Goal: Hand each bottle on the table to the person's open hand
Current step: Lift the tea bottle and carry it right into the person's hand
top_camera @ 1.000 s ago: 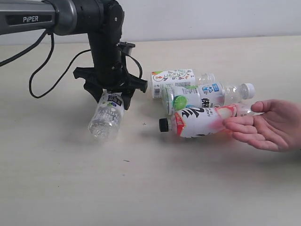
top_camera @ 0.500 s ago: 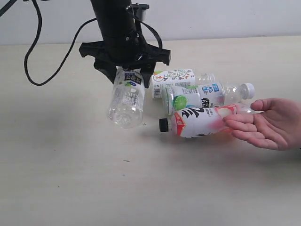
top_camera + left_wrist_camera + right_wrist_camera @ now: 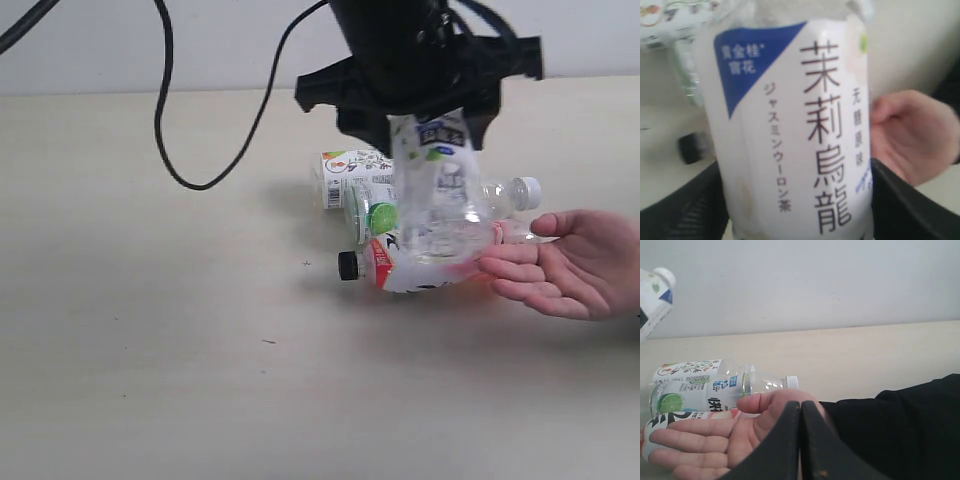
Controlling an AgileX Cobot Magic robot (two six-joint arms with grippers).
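Left end effector (image 3: 432, 122) clamps blue-white bottle (image 3: 442, 205) aloft beside hand (image 3: 575, 265).

Left gripper (image 3: 432, 128) is up above the table (image 3: 150, 350) with the held bottle (image 3: 438, 195) hanging under it, right over the others. Down there the rear bottle (image 3: 350, 165), middle bottle (image 3: 372, 212) and front bottle (image 3: 385, 268) lie back to front. Open hand (image 3: 570, 265) sits just right of them.

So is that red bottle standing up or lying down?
Lying down: the red bottle rests on its side on the table.
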